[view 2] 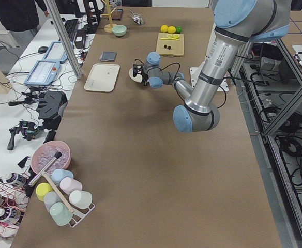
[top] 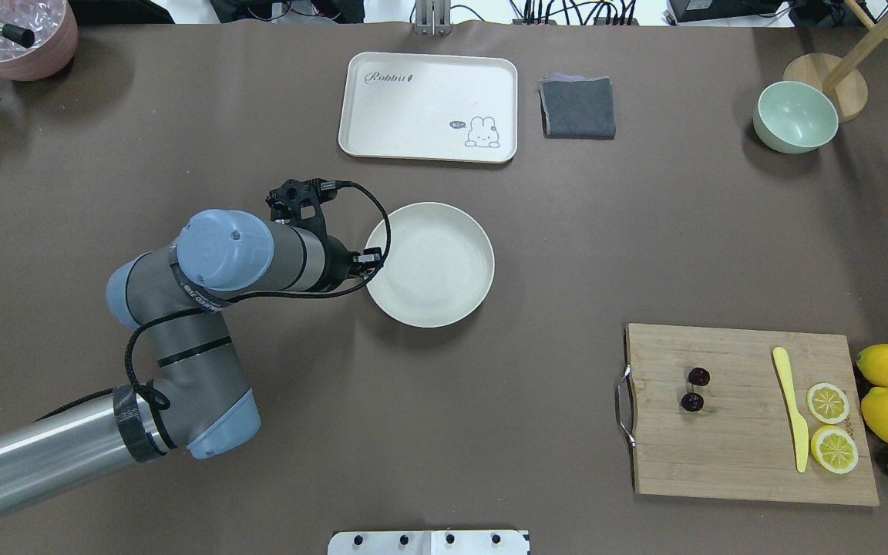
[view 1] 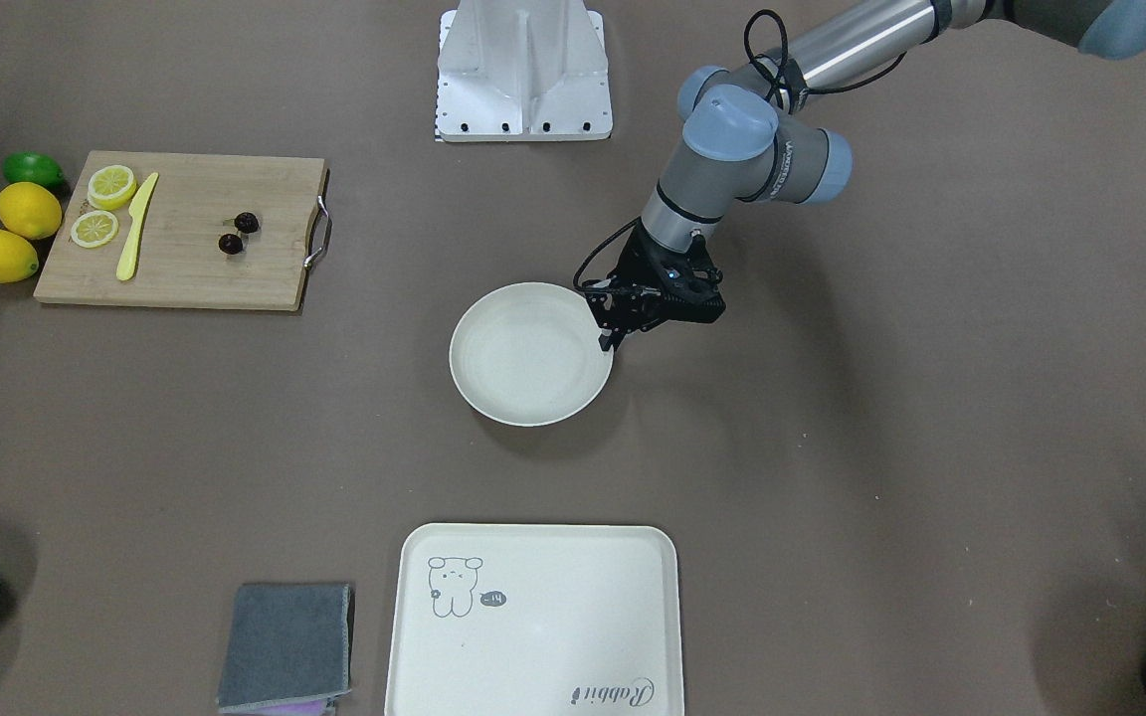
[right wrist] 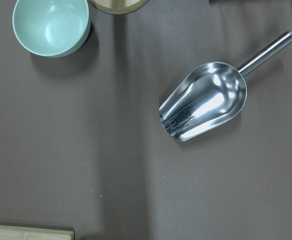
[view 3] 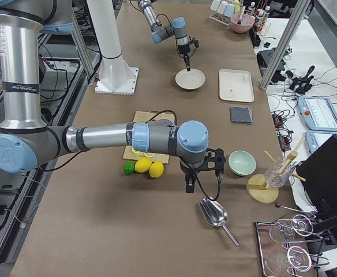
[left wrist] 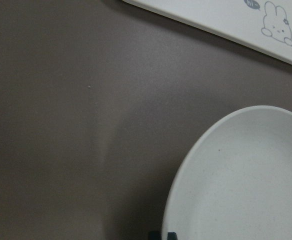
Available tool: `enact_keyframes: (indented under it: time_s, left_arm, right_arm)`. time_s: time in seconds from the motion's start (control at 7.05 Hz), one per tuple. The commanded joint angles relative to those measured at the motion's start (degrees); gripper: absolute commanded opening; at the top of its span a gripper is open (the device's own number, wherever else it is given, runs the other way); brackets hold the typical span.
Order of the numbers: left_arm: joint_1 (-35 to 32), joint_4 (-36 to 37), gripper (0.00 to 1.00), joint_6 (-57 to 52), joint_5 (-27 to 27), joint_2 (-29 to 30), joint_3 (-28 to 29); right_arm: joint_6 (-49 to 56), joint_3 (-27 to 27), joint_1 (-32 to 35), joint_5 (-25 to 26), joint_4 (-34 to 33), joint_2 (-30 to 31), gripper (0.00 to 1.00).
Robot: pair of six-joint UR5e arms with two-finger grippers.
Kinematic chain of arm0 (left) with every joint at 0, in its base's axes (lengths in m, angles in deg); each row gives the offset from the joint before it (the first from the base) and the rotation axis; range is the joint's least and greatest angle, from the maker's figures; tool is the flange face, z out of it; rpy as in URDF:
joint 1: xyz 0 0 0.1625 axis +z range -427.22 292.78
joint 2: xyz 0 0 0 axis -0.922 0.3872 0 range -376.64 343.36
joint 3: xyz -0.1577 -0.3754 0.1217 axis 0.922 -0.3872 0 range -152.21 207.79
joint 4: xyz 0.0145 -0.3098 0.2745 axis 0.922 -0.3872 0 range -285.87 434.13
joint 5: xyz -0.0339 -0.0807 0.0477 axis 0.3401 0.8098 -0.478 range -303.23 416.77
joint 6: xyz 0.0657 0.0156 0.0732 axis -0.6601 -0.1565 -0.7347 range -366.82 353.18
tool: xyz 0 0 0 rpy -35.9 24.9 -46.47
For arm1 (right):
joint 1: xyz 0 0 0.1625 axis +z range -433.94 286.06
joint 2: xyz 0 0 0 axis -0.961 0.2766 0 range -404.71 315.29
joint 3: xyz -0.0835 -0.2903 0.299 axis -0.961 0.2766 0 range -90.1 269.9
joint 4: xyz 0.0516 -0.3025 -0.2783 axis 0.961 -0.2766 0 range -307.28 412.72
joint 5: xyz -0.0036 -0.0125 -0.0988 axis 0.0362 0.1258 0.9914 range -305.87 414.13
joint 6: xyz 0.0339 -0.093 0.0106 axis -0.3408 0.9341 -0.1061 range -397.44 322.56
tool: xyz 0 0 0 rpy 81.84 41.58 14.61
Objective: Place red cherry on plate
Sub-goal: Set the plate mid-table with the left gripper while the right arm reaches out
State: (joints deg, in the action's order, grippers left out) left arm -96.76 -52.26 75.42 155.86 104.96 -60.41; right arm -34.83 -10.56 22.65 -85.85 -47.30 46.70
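The red cherry (view 1: 238,233) (top: 694,389), two dark maroon balls joined by stems, lies on the wooden cutting board (view 1: 185,273), far from both grippers. The round cream plate (view 1: 523,358) (top: 432,266) is held by its rim mid-table. My left gripper (view 1: 610,341) (top: 371,258) is at the plate's rim on the robot's left side. In the left wrist view its tips (left wrist: 162,235) stand close together with the plate (left wrist: 246,185) rim between them. My right gripper (view 3: 188,184) hangs over the table past the lemons; whether it is open or shut I cannot tell.
On the board lie a yellow knife (view 1: 135,227) and lemon slices (view 1: 110,186); lemons (view 1: 28,210) and a lime (view 1: 33,169) sit beside it. A rabbit tray (view 1: 533,622), grey cloth (view 1: 285,644), green bowl (right wrist: 51,25) and metal scoop (right wrist: 206,102) are around.
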Motion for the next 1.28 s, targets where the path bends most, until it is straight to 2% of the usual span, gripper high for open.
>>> enact_keyframes:
  time_s: [0.0,0.14,0.28,0.43,0.57,0.71,0.85,0.99,1.13]
  left_arm:
    - [-0.69,0.00,0.98,2.56,-1.87,0.74,-0.48]
    - [-4.09,0.17,0.98,1.87,-1.36,0.31,-0.75]
    - [-7.95,0.70,0.98,-0.40,2.04,-0.04,-0.58]
    - [-13.30,2.70,0.98,-9.91,7.81,-2.22,-0.66]
    - [-19.27,2.90,0.98,-14.00,11.26,-6.07,-1.36]
    - [-25.51,2.90,0.98,-15.17,16.87,-7.68,-1.45]
    - [-30.27,2.81,0.98,-20.67,19.53,-8.74,-1.54]
    - [-32.40,1.94,0.98,-30.64,19.74,-11.53,-2.06]
    - [-33.64,2.28,0.98,-32.57,19.65,-12.26,-2.50]
  right_arm:
    - [-1.72,-2.70,-0.52,-1.25,0.09,0.00,1.00]
    - [-9.48,-9.51,-3.75,-1.61,0.09,1.48,1.00]
    - [-15.48,-15.15,-7.96,-1.44,0.26,4.19,1.00]
    - [-23.54,-17.38,-12.96,-1.44,4.79,4.31,1.00]
    - [-37.80,-17.49,-19.88,-0.83,14.93,4.48,1.00]
    - [-49.61,-17.31,-27.43,5.10,24.42,5.79,1.00]
    - [-60.95,-16.79,-34.73,10.20,31.22,5.89,1.00]
    - [-69.33,-16.79,-42.03,15.73,36.16,6.06,1.00]
    - [-74.89,-16.87,-48.71,21.36,38.04,6.06,1.00]
